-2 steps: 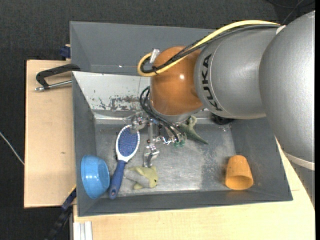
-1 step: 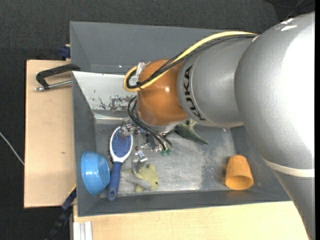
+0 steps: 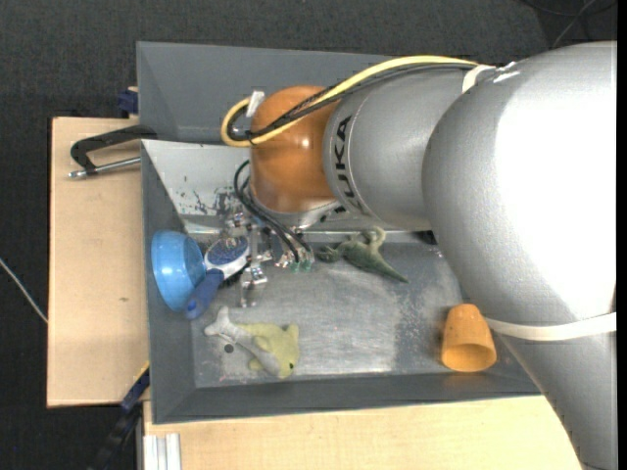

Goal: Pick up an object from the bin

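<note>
your gripper (image 3: 250, 259) sits low in the bin (image 3: 343, 326), just beside the blue scoop (image 3: 174, 267); open or closed, you can't tell, and the lift looks not yet done.

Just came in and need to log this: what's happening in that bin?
A KUKA arm's gripper is down in the grey metal bin, toward the view's left, right beside the blue plastic scoop. Whether it grips anything cannot be told. A pale yellow toy figure, a green toy animal and an orange plastic cup lie apart.
</note>
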### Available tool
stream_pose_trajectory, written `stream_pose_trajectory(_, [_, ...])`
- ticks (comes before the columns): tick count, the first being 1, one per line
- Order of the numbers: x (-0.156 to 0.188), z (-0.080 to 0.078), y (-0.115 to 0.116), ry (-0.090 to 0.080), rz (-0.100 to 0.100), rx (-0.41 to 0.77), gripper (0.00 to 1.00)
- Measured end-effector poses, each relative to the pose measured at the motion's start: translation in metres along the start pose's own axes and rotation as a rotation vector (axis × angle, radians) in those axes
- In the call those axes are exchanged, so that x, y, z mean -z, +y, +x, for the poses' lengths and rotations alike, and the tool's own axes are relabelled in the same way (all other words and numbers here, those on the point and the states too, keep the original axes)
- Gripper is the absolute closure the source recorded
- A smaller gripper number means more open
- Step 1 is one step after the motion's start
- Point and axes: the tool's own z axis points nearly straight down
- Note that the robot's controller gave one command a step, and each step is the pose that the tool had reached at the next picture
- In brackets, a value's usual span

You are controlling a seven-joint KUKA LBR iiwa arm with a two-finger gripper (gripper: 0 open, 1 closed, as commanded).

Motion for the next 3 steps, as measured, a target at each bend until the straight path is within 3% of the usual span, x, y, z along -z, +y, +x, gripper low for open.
stream_pose_trajectory(1, [0.004,-0.003,-0.001,-0.014,0.001,0.001,1.00])
stream_pose_trajectory(2, [0.147,-0.013,0.014,0.019,0.006,0.044,1.00])
stream_pose_trajectory(3, [0.163,0.030,0.001,0.034,0.004,0.289,1.00])
